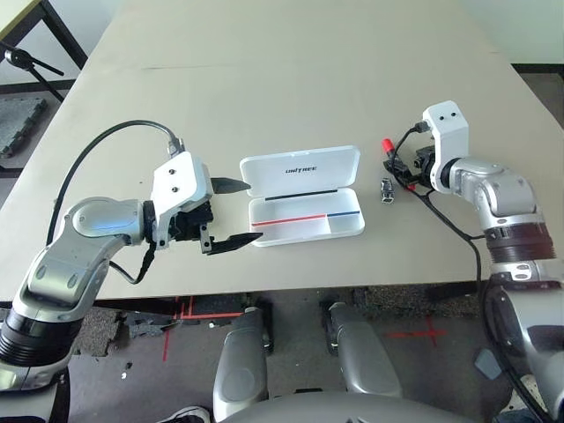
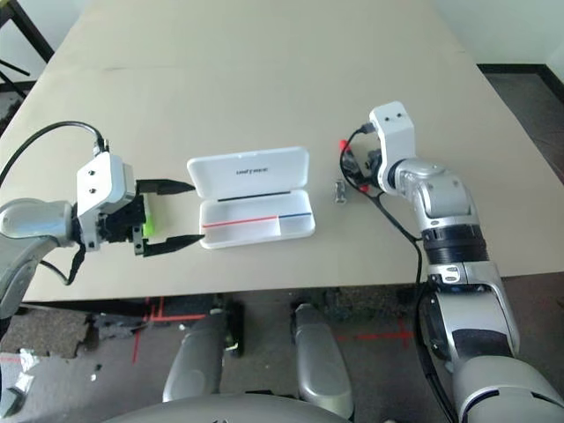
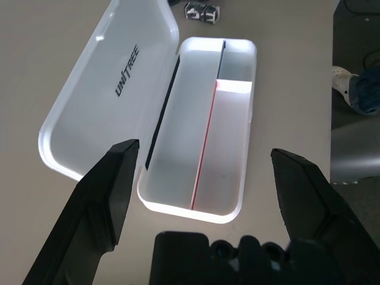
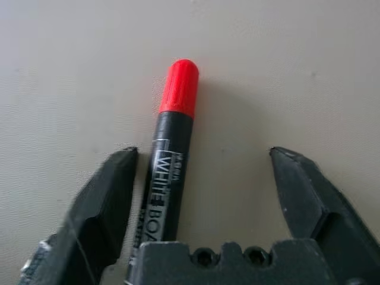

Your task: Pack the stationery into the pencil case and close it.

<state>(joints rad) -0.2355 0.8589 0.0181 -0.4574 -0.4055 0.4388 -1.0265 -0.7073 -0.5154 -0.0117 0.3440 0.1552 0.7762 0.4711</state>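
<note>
Far left, our left gripper [image 1: 236, 214] sits with fingers spread wide, holding nothing, tips aimed at the left end of the pencil case [image 1: 304, 205]. A green highlighter [image 2: 147, 219] peeks out just under that gripper's body, on the table [image 1: 264, 79]. The case lies open mid-table, lid flat behind the tray, and we see nothing inside the tray. Just right of the case lies a small clip [image 1: 386, 190]. Further right, the marker [image 4: 168, 151] rests on the table between our right gripper's [image 4: 202, 178] parted fingers; one finger [image 4: 104, 202] is just beside it, not pinching.
</note>
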